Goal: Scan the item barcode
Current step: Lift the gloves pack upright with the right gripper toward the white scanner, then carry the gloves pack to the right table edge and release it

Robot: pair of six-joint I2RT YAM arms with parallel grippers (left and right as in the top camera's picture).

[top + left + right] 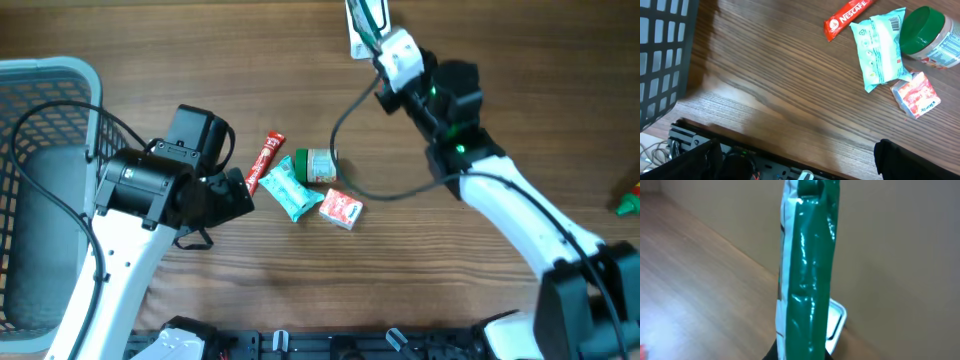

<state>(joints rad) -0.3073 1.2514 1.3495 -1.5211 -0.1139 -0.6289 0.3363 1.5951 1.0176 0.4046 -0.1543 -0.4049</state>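
Green packet (pixel 807 270) clamped upright in right gripper (pixel 383 48); left gripper (pixel 240 192) fingers wide, empty, near red sachet (pixel 268 160).

The table (pixel 300 290) is mid-brown wood with dark streaky grain. The basket (pixel 50 70) is grey, in an open grid. The Nescafé sachet (pixel 847 16) is red with white lettering; the snack packet (pixel 879 47) pale teal with a black-and-white barcode; the jar lid (pixel 921 30) dark green; the small carton (pixel 916 95) red and white. The pouch (pixel 807 270) is glossy green, white-edged
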